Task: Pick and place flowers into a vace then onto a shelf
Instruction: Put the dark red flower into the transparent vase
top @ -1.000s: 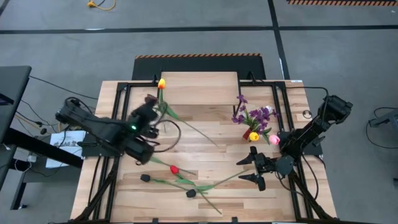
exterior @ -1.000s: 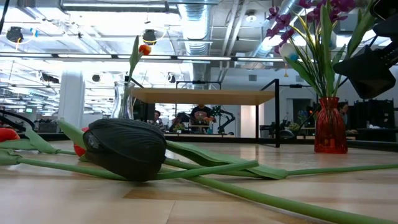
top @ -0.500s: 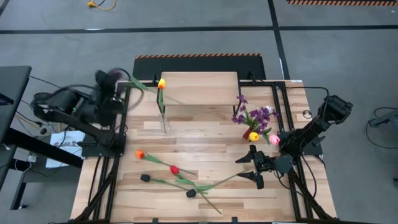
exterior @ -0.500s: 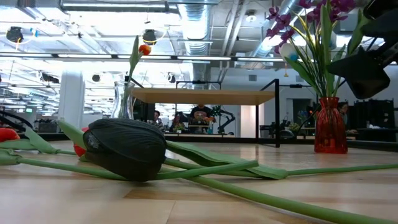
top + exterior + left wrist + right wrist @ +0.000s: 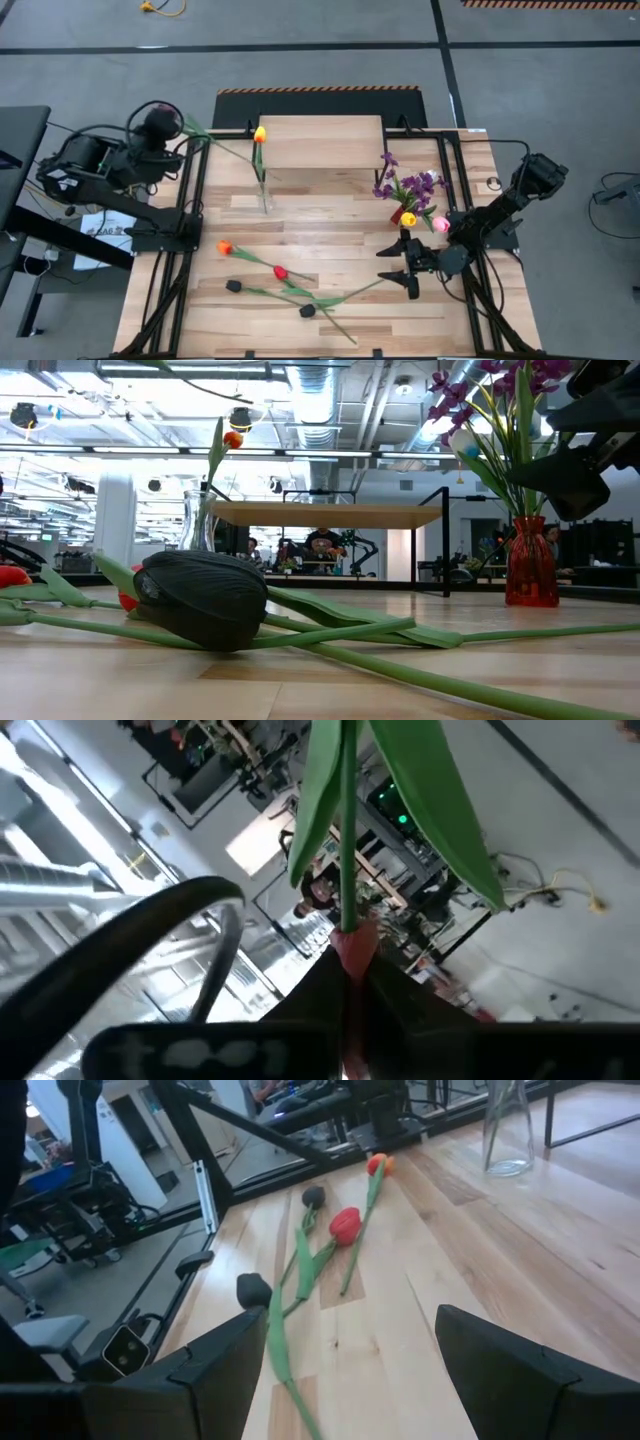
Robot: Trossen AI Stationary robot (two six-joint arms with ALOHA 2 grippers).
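The left gripper (image 5: 172, 122) is raised beyond the table's left rear corner, its dark fingers (image 5: 400, 1005) pinched tight on a flower: a slim green stem (image 5: 222, 146) runs from the claw out over the table edge, and the left wrist view shows the stem (image 5: 346, 840) with broad, smooth leaves and a reddish bit wedged at the grip. The bloom on that stem is hard to make out, so its colour stays uncertain.

The right gripper (image 5: 409, 270) hovers low over the right front of the slatted wooden table (image 5: 340, 215), jaws spread wide and empty; in the right wrist view its two blunt, matte black fingers (image 5: 215, 1375) frame the loose flowers lying flat on the pale planks.

Those loose flowers lie in a crossed tangle near the front: an orange tulip (image 5: 225, 247), a red tulip (image 5: 280, 272) and two black tulips (image 5: 233, 286) (image 5: 307, 311), all with long curving stems. In the low view the nearest black head (image 5: 205, 598) is a ribbed, egg-shaped bud resting on the wood.

A clear glass vase (image 5: 264, 196) stands left of centre, holding one yellow-orange tulip (image 5: 260, 133) upright. A glossy red vase (image 5: 531, 563) on the right holds purple sprigs (image 5: 405, 185), a yellow bloom (image 5: 408, 219) and a pink one (image 5: 440, 224).

The shelf (image 5: 320, 141), a smooth light-wood board on thin black legs, sits at the table's rear centre.
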